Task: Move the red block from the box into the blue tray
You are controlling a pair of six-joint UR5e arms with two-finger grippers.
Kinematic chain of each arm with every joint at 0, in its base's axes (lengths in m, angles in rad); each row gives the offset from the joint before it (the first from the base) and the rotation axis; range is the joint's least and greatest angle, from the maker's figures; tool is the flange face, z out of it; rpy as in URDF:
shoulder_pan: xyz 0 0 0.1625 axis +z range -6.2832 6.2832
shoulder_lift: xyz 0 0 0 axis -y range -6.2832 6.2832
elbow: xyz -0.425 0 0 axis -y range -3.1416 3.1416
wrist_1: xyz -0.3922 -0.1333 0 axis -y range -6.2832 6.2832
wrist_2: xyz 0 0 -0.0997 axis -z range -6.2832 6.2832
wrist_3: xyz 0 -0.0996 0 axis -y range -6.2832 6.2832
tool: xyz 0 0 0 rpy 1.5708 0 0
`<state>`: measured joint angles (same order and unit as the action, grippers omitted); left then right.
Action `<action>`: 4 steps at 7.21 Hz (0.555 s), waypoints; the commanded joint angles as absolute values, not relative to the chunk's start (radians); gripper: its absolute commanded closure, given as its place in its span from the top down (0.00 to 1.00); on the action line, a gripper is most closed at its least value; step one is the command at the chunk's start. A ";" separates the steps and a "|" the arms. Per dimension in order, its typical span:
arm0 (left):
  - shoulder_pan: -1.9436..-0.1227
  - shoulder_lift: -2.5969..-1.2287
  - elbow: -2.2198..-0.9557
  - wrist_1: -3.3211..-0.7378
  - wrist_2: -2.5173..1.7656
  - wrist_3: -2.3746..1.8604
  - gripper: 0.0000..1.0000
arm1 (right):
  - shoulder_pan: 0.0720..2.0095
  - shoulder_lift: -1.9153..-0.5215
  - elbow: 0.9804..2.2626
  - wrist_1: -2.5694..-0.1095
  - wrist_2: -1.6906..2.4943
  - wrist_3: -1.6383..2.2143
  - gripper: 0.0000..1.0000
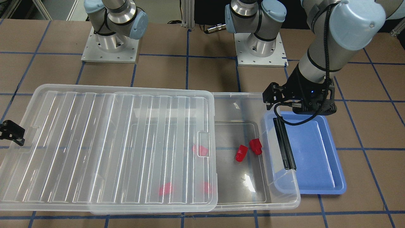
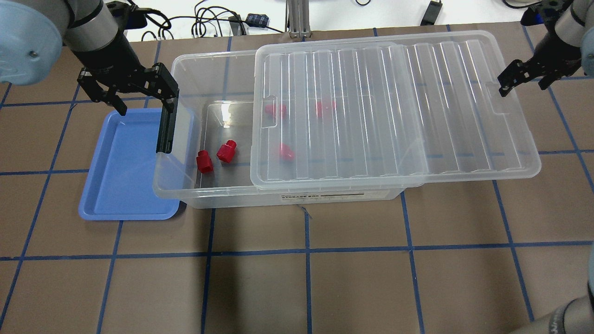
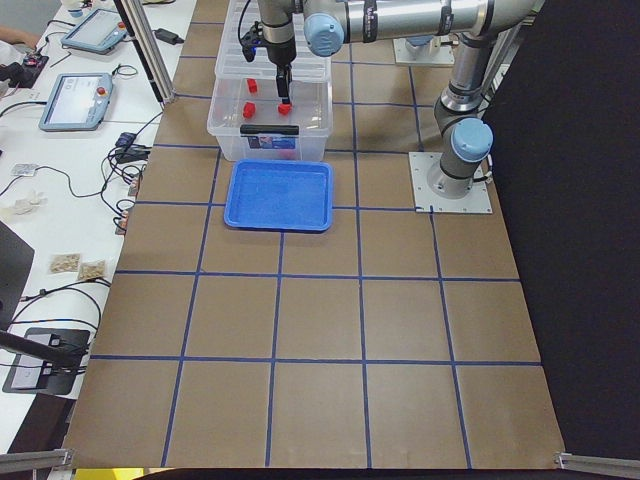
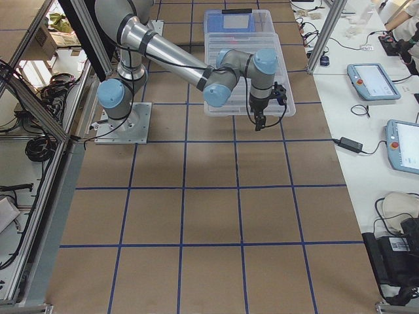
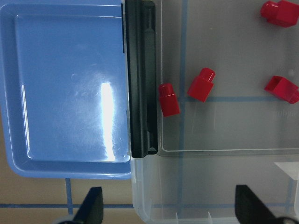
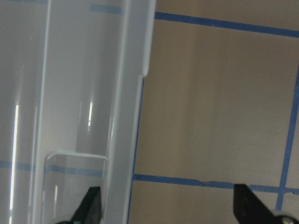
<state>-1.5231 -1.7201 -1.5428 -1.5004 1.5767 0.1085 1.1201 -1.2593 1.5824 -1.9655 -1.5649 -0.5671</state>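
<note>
Brown desk (image 2: 325, 287): near its middle an offset lid (image 2: 371, 106) bares the box (image 2: 232, 197) and its red block (image 2: 203, 162), blue tray (image 2: 125, 162) alongside; left gripper (image 2: 145, 103) and right gripper (image 2: 522, 88) both empty, jaws apart.

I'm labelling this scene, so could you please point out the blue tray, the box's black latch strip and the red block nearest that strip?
blue tray (image 2: 123, 176): overhead view, bare floor near its middle.
black latch strip (image 2: 165, 130): overhead view, middle of the strip.
red block (image 2: 204, 163): overhead view, its squarish body.

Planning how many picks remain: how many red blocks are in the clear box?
5. Two red blocks lie uncovered at the box's open end by the blue tray; three show through the lid. More could hide there.
</note>
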 commanded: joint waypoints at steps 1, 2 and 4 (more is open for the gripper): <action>-1.578 -1.756 -1.607 -1.351 1.575 0.158 1.00 | 1.078 -1.258 1.583 -1.967 -1.566 -0.581 1.00; -1.582 -1.778 -1.633 -1.315 1.574 0.197 1.00 | 1.072 -1.261 1.579 -1.965 -1.568 -0.583 1.00; -1.594 -1.804 -1.640 -1.315 1.572 0.296 1.00 | 1.072 -1.264 1.575 -1.965 -1.568 -0.581 1.00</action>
<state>-1.5866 -1.7865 -1.6332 -1.3225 1.5737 0.2430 1.0737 -1.2615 1.5782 -1.9652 -1.5675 -0.5828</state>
